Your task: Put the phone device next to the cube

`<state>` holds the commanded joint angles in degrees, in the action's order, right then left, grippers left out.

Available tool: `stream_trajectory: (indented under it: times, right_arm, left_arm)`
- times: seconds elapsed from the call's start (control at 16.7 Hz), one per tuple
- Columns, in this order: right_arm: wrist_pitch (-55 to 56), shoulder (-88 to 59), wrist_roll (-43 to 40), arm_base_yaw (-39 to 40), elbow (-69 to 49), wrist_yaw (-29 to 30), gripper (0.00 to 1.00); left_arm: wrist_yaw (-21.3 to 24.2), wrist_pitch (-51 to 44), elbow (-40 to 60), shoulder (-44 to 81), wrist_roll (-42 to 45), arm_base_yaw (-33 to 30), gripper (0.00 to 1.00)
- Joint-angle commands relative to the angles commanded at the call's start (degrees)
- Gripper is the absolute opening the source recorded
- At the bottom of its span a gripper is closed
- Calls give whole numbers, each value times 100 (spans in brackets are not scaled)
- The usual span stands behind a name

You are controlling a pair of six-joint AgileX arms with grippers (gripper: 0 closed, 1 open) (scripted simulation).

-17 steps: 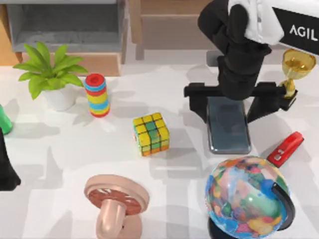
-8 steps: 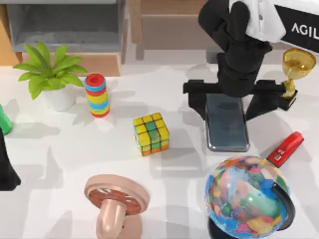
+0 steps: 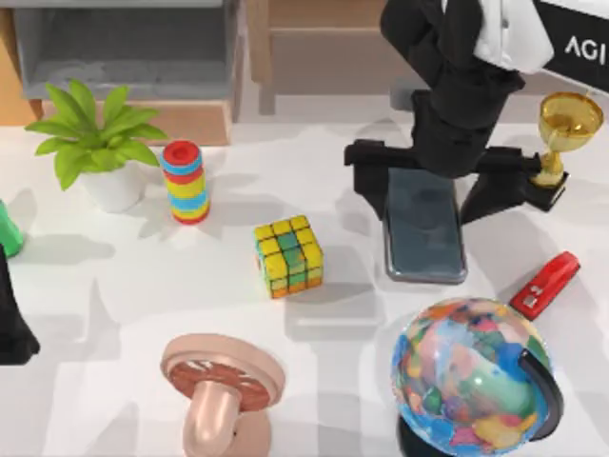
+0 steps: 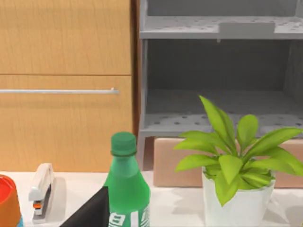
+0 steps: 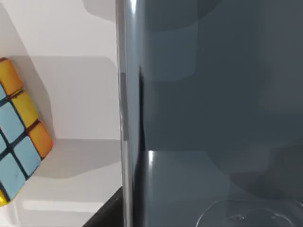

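Observation:
The phone device [image 3: 425, 243], a dark grey-blue slab, is at the table's right of centre, long side running front to back. My right gripper [image 3: 425, 190] comes down from the back right and is shut on the phone's far end, one black finger on each long edge. The cube [image 3: 288, 255], with yellow, green and orange tiles, sits to the phone's left with a gap of bare table between them. In the right wrist view the phone's glossy face [image 5: 213, 94] is close up and the cube [image 5: 16, 137] sits beside it. My left arm [image 3: 11, 324] is parked at the left edge.
A globe [image 3: 476, 381] stands just in front of the phone, a red stapler [image 3: 545, 284] to its right and a gold trophy [image 3: 566, 129] at the back right. A ring stack [image 3: 185, 181] and potted plant [image 3: 100, 143] stand back left, a pink fan [image 3: 221, 386] in front.
My right gripper has moved left and slightly back with the phone in it, narrowing the gap to the cube. The cube and the left arm have not moved.

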<state>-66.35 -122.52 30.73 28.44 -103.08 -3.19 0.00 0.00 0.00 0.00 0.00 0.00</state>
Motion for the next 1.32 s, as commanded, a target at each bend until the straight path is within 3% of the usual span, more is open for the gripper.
stream_trajectory:
  times: [0.78,1.32]
  right_arm:
    - [42,44,90,27,170,-551,0]
    - [458,93,34,36,316,-312,0]
  left_arm:
    - [0,0,0,0,0,0,100]
    - [0,0,0,0,0,0,100]
